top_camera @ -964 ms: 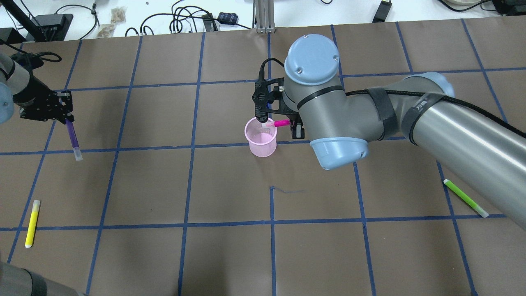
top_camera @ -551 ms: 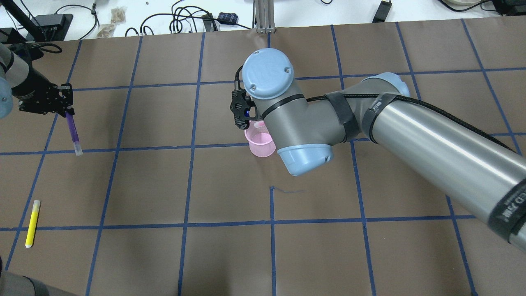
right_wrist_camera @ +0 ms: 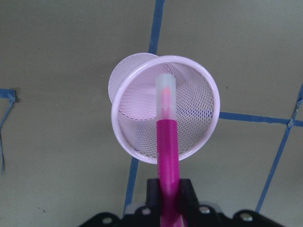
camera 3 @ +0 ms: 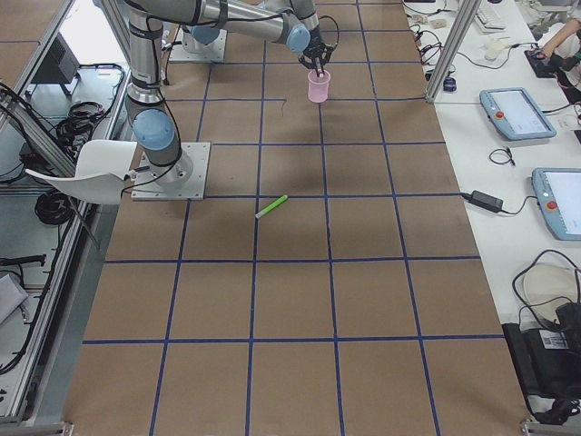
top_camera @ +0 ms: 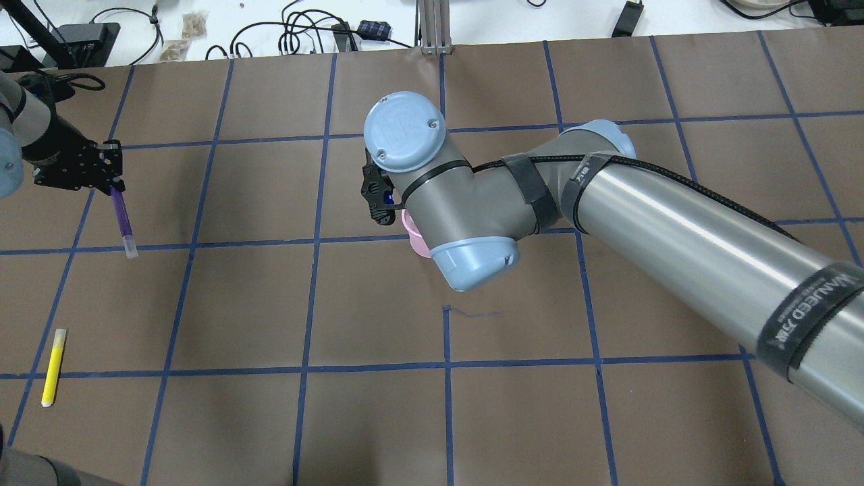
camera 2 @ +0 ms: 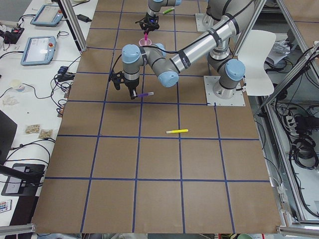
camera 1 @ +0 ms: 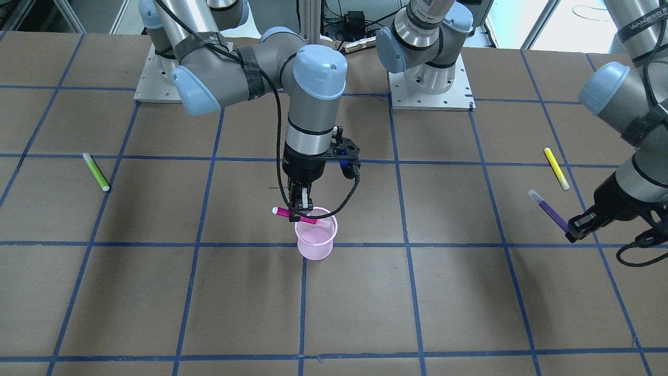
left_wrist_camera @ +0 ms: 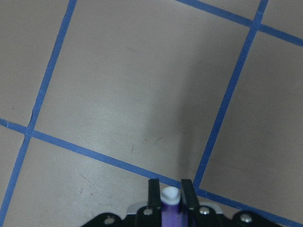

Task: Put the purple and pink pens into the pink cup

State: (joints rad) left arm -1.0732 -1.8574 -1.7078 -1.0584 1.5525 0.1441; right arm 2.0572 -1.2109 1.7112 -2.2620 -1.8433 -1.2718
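The pink mesh cup (camera 1: 315,241) stands upright near the table's middle. My right gripper (camera 1: 301,202) is shut on the pink pen (camera 1: 293,214), just above the cup's rim. The pen is tilted, with its clear-capped end over the cup's mouth. In the right wrist view the pen (right_wrist_camera: 168,137) points into the cup (right_wrist_camera: 210,101). In the overhead view only a sliver of the cup (top_camera: 414,237) shows beneath the right arm. My left gripper (top_camera: 111,183) is shut on the purple pen (top_camera: 123,221) and holds it above the table, far from the cup. The purple pen also shows in the front view (camera 1: 550,211).
A yellow pen (top_camera: 52,368) lies on the table near my left arm's side. A green pen (camera 1: 96,171) lies on the right arm's side. Blue tape lines grid the brown table cover. Cables and devices lie past the far edge.
My right arm has swung left in the overhead view, carrying the pink pen over the cup; its wrist now covers the cup. The left gripper and purple pen have barely moved.
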